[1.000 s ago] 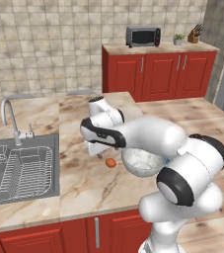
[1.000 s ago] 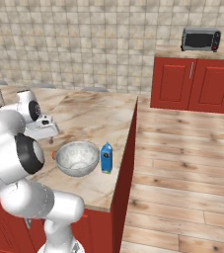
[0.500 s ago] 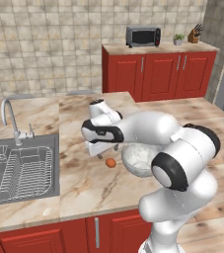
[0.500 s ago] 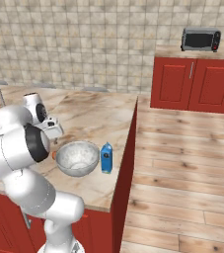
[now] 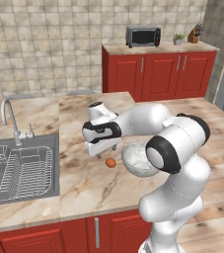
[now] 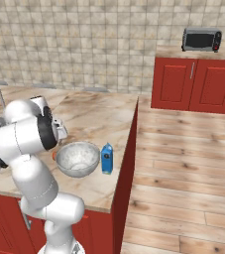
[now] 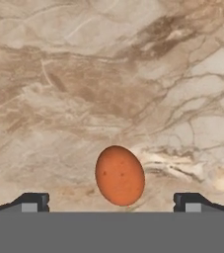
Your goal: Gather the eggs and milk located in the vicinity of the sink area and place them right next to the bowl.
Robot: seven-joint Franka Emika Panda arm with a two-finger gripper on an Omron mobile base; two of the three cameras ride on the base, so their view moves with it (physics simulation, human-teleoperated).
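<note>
A brown-orange egg [image 5: 111,162] lies on the marble counter just left of the speckled grey-white bowl [image 5: 139,159]. My gripper [image 5: 105,150] hovers open right above the egg. In the hand view the egg [image 7: 120,175] sits between the two spread fingertips [image 7: 32,201], untouched. The blue milk [image 6: 107,158] carton stands upright right beside the bowl [image 6: 78,158] on its far side from the egg. The sink [image 5: 19,170] is recessed at the counter's left, with a wire rack in it.
A curved chrome faucet [image 5: 10,118] rises behind the sink. The counter's right edge [image 6: 129,149] drops to the wooden floor just past the milk. Red cabinets with a microwave [image 5: 143,36] stand at the back.
The arm's elbow has swung closer to the base while the hand stays over the egg. Egg, bowl and milk have not moved.
</note>
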